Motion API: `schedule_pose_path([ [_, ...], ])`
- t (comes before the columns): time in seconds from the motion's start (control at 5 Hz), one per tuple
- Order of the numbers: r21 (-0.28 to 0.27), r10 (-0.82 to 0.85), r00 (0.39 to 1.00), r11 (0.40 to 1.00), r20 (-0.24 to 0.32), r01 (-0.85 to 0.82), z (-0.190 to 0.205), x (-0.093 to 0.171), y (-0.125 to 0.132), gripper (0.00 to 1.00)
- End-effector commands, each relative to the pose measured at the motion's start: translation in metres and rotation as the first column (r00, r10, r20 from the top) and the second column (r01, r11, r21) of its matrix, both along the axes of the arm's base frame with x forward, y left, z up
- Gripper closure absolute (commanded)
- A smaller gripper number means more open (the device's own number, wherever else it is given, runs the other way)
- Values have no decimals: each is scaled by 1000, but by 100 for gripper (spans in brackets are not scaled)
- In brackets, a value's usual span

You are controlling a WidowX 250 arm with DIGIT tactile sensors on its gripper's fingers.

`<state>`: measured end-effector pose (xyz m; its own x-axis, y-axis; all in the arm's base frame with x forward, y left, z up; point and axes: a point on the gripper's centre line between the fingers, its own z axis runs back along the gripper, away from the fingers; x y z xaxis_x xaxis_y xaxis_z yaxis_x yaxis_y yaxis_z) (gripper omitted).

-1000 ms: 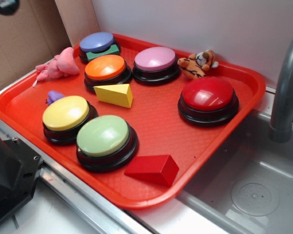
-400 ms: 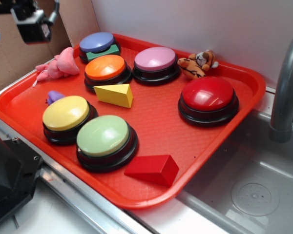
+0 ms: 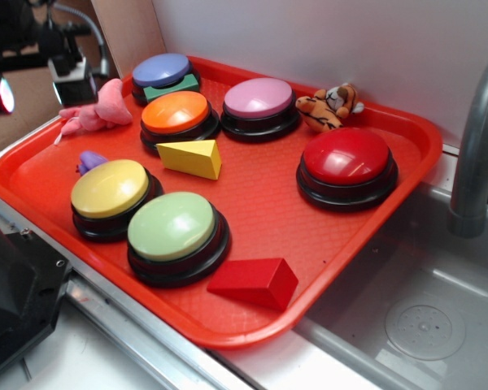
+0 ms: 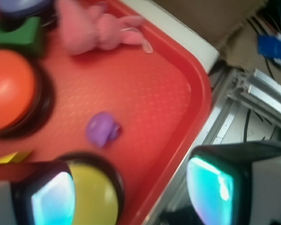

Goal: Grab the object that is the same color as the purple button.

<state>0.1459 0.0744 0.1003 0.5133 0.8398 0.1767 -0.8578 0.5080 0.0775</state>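
Gripper point(image 4: 131, 197) above tray point(image 4: 196, 93), jaws wide, empty. Purple piece point(image 4: 102, 129) ungrasped beside yellow button point(image 4: 91, 197); descent, grasp remain.

The exterior camera looked down obliquely from the front across the whole red tray point(image 3: 407, 138). The wrist camera hung close above its left end, facing down. Both caught the pink plush point(image 3: 98, 110) point(image 4: 91, 30) and yellow button point(image 3: 110, 188) point(image 4: 96, 197)

Tool point(image 4: 131, 197) aloft (jaws apart)
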Motion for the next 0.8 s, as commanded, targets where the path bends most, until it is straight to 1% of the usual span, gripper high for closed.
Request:
schedule_pose_path([
  [0.0,57,88,994,994,57,-91,-24,3,13,0],
  [0.2,46,88,995,995,44,-90,-45,8,16,0],
  [0.6,8,79,995,997,52,-80,-64,13,18,0],
])
